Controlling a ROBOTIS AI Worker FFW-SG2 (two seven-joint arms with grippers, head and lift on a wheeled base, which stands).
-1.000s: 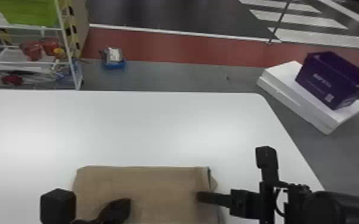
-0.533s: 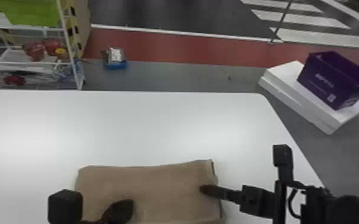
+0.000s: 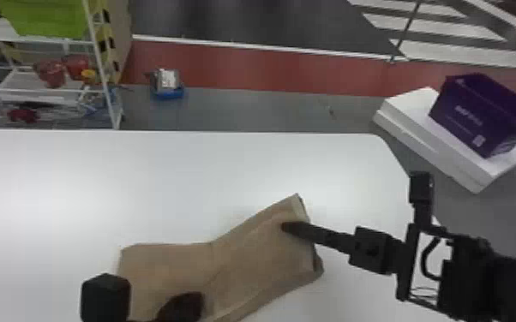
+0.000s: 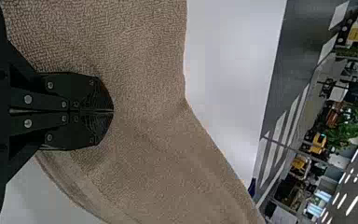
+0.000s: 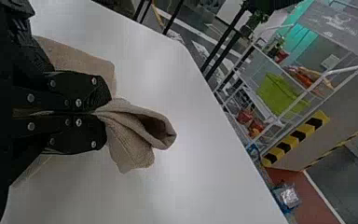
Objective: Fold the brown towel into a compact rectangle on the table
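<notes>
From where I stand, the towel [image 3: 248, 265] lies on the white counter [image 3: 184, 184], at the side close to the robot. It isn't straight: the part on the robot's left sits fairly square, then at a bend the rest slants off to the right and away from the robot.

The right pincer [image 3: 289, 227] is clenched on that slanted end. In the right wrist view I can see the cloth [image 5: 135, 133] pinched between its two black fingers, puffing out past the tips in a loose loop with a dark hollow inside. A small flap hangs beside the loop.

The left pincer [image 3: 190, 299] is over the towel, close to the bend. Its fingers are pressed flat together with brown weave all around their tips; whether they nip any of it, I can't tell.

Past the counter, on the robot's left, there's a white rack [image 3: 25, 83] with a green bin [image 3: 49, 19] up top and red pots [image 3: 51, 75] on a lower shelf. A blue tray [image 3: 168, 93] sits on the floor near it. Over to the right, a purple box [image 3: 471, 111] rests on white slabs [image 3: 433, 141].
</notes>
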